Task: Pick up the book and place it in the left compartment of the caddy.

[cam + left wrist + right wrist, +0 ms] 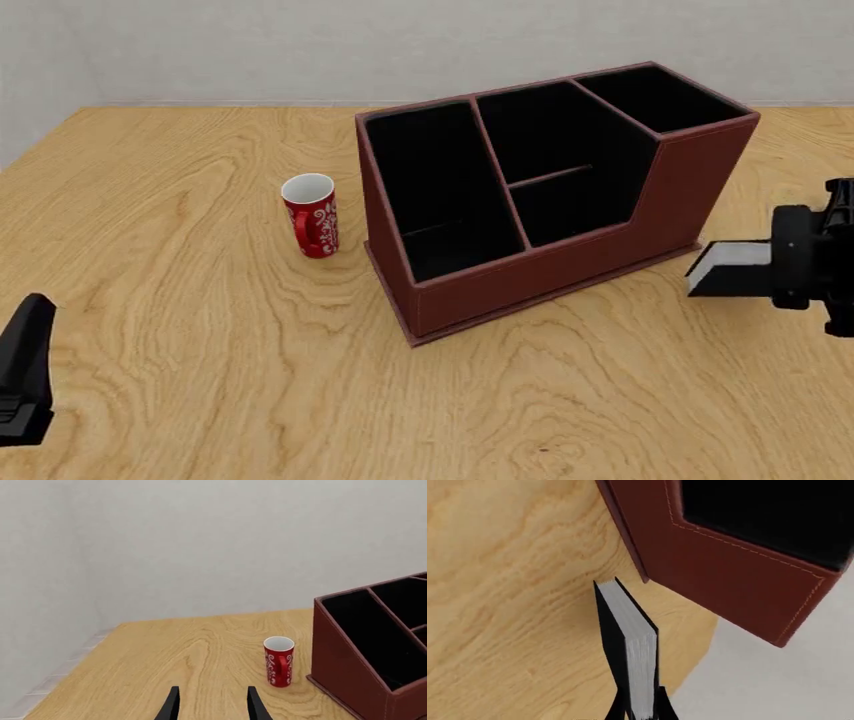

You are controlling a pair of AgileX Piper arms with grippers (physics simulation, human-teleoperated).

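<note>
Two arms in frame: left fingers point(212, 705) spread apart, holding nothing, low over the light wooden table point(200, 350). Right fingers point(642, 707) clamp the black hardcover book point(731, 268) by its spine end, lifted right of the red-brown rectangular caddy point(534, 280); long left compartment point(434, 190) beyond.

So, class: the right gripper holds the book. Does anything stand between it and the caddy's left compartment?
Yes: the caddy's own raised end and middle slots lie between the book, held at the right, and the left compartment. The mug stands beyond, clear.
</note>
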